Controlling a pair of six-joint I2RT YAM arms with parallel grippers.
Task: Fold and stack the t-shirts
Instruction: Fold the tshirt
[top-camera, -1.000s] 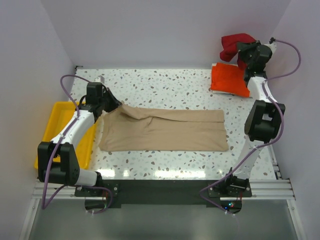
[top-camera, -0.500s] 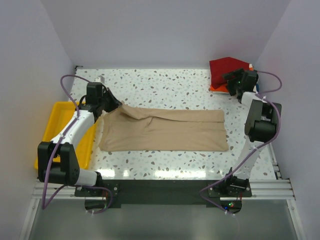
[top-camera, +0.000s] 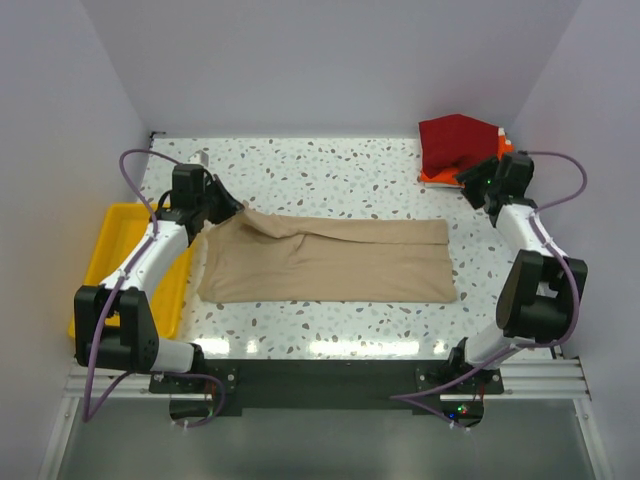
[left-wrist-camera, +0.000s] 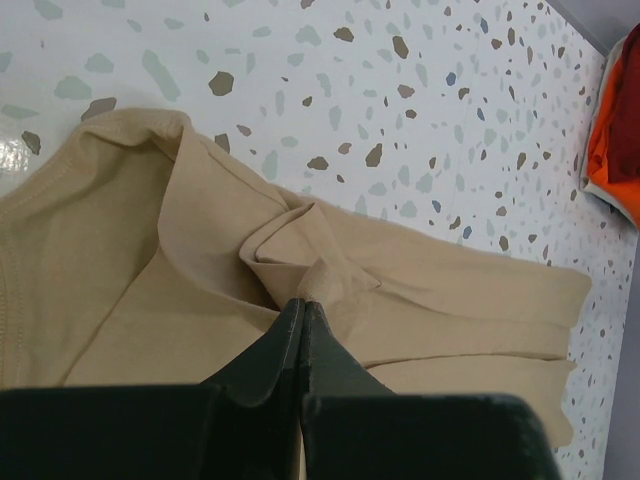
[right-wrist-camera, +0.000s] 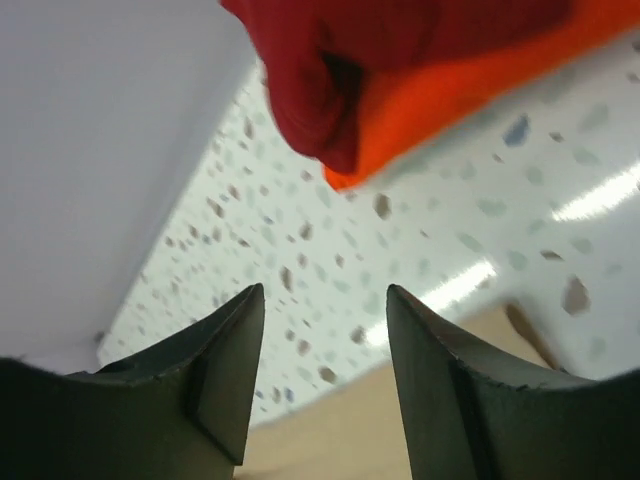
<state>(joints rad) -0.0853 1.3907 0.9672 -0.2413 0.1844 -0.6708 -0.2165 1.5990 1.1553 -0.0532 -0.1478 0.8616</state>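
The tan t-shirt (top-camera: 330, 260) lies folded lengthwise across the middle of the table. My left gripper (top-camera: 236, 211) is shut on a pinch of its cloth at the shirt's upper left corner; the pinch shows in the left wrist view (left-wrist-camera: 318, 282). The dark red t-shirt (top-camera: 455, 145) lies on the orange t-shirt (top-camera: 445, 177) at the back right corner, both also in the right wrist view, red (right-wrist-camera: 380, 50) over orange (right-wrist-camera: 470, 80). My right gripper (top-camera: 470, 182) is open and empty just in front of that stack, its gap (right-wrist-camera: 325, 300) over bare table.
A yellow plastic tray (top-camera: 108, 250) stands at the table's left edge beside the left arm. White walls close in the back and both sides. Speckled tabletop (top-camera: 330, 175) shows behind the tan shirt and in front of it.
My right gripper carried the dark red shirt down from the air onto the orange shirt, let it go, and drew back toward the front. The left gripper has not moved.
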